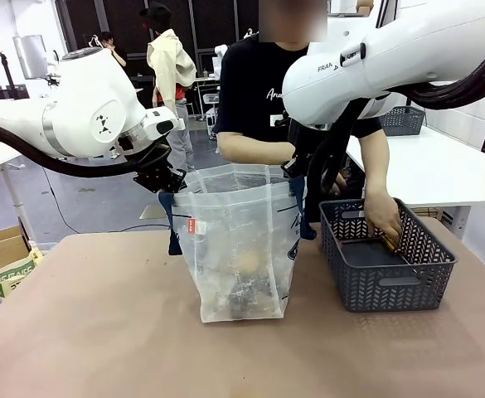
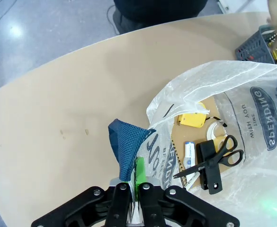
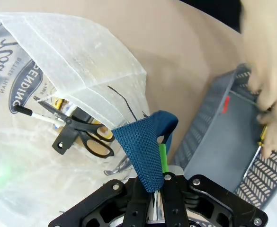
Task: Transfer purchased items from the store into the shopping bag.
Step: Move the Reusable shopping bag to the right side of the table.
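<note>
1. Bag (image 1: 240, 249): upright in the middle of the table (image 1: 76, 332), mouth held wide open. Through the plastic, items lie at the bottom: scissors (image 2: 218, 158), yellow pack (image 2: 191, 119), others unclear.
2. L gripper (image 2: 137, 176): pinched narrow on the left strap (image 2: 125, 149) at the bag's left rim, lifting it.
3. R gripper (image 3: 158, 165): same on the right strap (image 3: 145, 142), strap clamped between the pads.
4. Basket (image 1: 389, 286): just right of the bag, toward the table's right edge, not touching the bag. Person's hand (image 1: 383, 214) is inside, fingers on a small yellowish item (image 3: 262, 135) by the basket wall.
5. Progress (judgement): well along. Several goods are in the bag and the basket floor looks mostly bare. At least that one item is left to go across; can't tell if more sit behind the basket wall.
</note>
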{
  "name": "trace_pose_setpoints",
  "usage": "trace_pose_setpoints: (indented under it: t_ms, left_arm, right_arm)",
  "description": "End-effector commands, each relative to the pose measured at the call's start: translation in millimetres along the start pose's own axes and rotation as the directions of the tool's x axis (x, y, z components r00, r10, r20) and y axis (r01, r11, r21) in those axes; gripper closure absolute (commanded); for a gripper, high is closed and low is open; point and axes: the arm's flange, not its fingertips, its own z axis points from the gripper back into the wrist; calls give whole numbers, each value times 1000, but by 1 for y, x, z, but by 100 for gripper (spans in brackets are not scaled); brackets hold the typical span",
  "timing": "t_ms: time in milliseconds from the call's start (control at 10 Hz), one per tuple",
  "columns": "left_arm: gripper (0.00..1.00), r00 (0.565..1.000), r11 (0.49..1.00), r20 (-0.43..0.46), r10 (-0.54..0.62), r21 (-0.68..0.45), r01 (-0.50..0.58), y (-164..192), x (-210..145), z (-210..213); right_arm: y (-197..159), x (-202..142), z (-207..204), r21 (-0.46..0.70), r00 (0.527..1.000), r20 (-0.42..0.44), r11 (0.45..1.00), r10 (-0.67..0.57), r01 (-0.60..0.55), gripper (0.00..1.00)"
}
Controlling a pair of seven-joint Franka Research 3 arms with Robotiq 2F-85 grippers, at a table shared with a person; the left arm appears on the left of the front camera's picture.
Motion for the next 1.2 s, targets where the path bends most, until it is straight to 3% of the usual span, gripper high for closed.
trace_pose_setpoints:
  t_ms: [0,1100]
  left_arm:
    - [100,1000,1000,0,2,3,-2,2,0,1]
    - [100,1000,1000,0,2,3,-2,2,0,1]
  right_arm:
    - [-1,-1,-1,-1,1000,-2,1000,-1,1,100]
    - [-1,-1,-1,-1,1000,-2,1000,-1,1,100]
